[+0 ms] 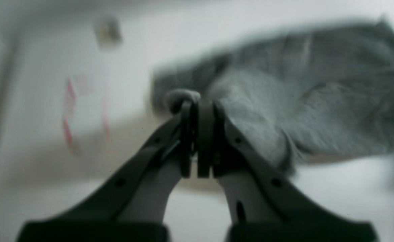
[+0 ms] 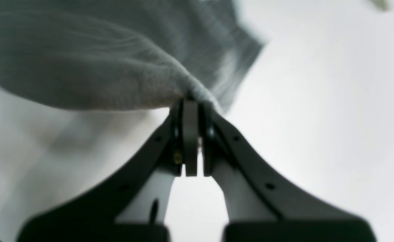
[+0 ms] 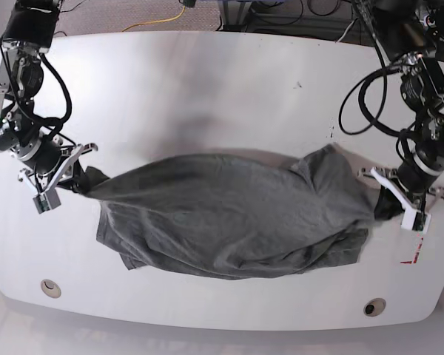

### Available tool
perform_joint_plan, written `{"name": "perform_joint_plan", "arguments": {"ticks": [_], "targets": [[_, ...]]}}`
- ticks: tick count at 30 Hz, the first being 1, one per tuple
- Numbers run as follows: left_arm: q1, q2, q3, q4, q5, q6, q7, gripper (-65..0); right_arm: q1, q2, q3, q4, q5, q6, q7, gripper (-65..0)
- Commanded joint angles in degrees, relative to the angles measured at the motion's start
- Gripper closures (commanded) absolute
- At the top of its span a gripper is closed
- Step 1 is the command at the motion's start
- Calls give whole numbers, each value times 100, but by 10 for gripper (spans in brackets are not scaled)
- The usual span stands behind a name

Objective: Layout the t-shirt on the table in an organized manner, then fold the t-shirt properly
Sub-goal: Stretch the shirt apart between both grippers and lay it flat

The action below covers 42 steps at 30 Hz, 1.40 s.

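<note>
Shirt point(image 3: 229, 214): hanging stretched between the two arms over the middle of the table point(image 3: 207, 81), its lower edge sagging and bunching toward the near side; a sleeve is showing near the base view's right end.
Left claw point(image 1: 197, 104): clenching on a pinched fold of shirt, a small nub of cloth poking out past the tips; in the base view it is on the right, just beside the red tape point(image 3: 412, 259).
Right claw point(image 2: 191, 104): clenching on a shirt edge, cloth fanning away from the tips up and to the left; in the base view it is on the left.
Step, as I judge it: spreading the shirt flat before any fold.
Doing it well: keeping both grips firm and level, pulling the arms apart evenly so the cloth is going taut without twisting, then lowering both ends together so the sagging near edge is landing flat and not tucking under itself.
Risk: the slack, doubled hem near the front may be folding beneath the body on the way down.
Writing: none is readable; the wrist views are blurring.
</note>
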State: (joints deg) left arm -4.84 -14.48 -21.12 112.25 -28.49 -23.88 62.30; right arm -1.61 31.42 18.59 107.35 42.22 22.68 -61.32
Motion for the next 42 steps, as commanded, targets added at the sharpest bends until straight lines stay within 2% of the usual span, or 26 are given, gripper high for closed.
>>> {"name": "perform_joint_plan", "arguments": {"ticks": [1,8,15,20,27,34,38,41,42], "targets": [[278,-68,-142,103,-259,10,-178,0,-125,142,62,170,11,-13,141,-2],[1236,-68,-503,103,-487,10,-178,0,-609,133,44,346,11,-13,123,-2],[2159,-86,-855,112,-496,10,-178,0,-864,133,62,425,11,-13,-475,-2],[2563,-121,-934,120,-505,10,-178,0,-1162,133,62,452,11,-13,-545,-2],[3056,-446,-1101,120,-558,10,-178,0,-1523,133,62,452,11,-13,-545,-2],[3451,-825,-1312,112,-936,10,-178,0,-1769,142,62,434,-15,-13,-545,-6],[3504,-868,-1312,112,-1032,10,-178,0,-1795,142,53,434,-15,-13,-545,-10],[3627,-877,-1312,112,-1041,10,-169,-4,-1795,142,44,425,-15,-65,-554,-71],[3645,-877,-1312,112,-1041,10,-134,-19,-1795,142,44,425,-15,-65,-554,-120]]}}
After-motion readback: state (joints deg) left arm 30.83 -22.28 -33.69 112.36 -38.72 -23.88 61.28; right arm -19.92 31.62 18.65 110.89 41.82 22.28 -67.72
